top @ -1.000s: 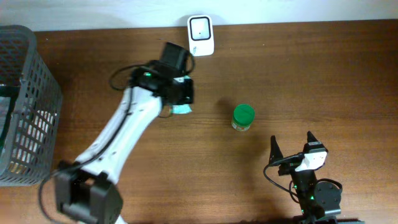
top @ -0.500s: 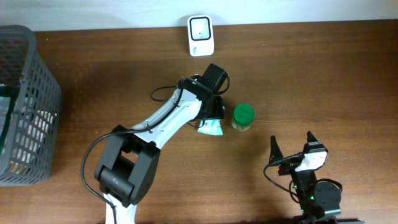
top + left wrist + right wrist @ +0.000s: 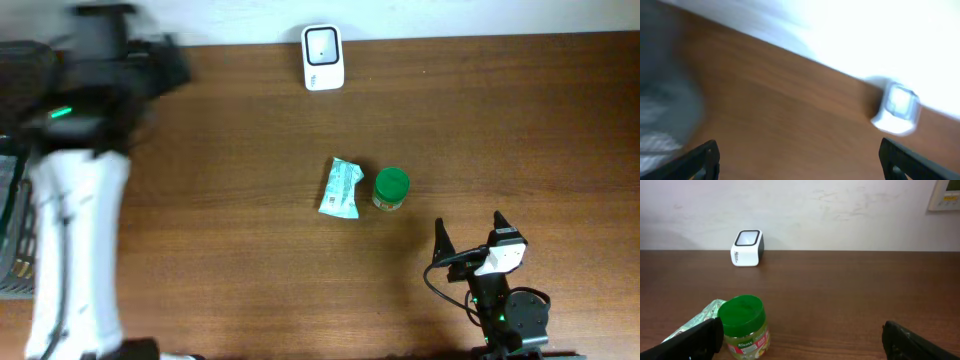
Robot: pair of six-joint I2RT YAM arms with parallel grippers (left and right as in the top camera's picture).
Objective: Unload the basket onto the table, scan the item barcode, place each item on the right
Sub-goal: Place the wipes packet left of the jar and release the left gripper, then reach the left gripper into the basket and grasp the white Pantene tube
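Dark wood-grain table [image 3: 520,120] runs back to a plain white wall [image 3: 840,210], where the small white scanner [image 3: 323,44] — a rounded plastic box with a glassy window — sits at the far edge. Mid-table lies the packet [image 3: 341,188], a soft, crinkled pale-green pouch lying flat, just beside a squat jar [image 3: 391,187] with a smooth green screw lid and a glossy printed label (whether the two actually touch I cannot tell). Both are well apart from the scanner. The left gripper [image 3: 800,159] has its fingers spread wide with nothing between them, and its arm is a blur over the slotted plastic basket [image 3: 10,240] at the table's left end. The right gripper [image 3: 470,232] sits near the front edge, also wide open and empty. My worries: a fast reach into that basket could snag a finger on the slotted side; a grab at the packet could knock the jar, which is round enough to roll away; and the pouch's creases — or the jar's curved label — could bend a barcode so that the scanner misses it.
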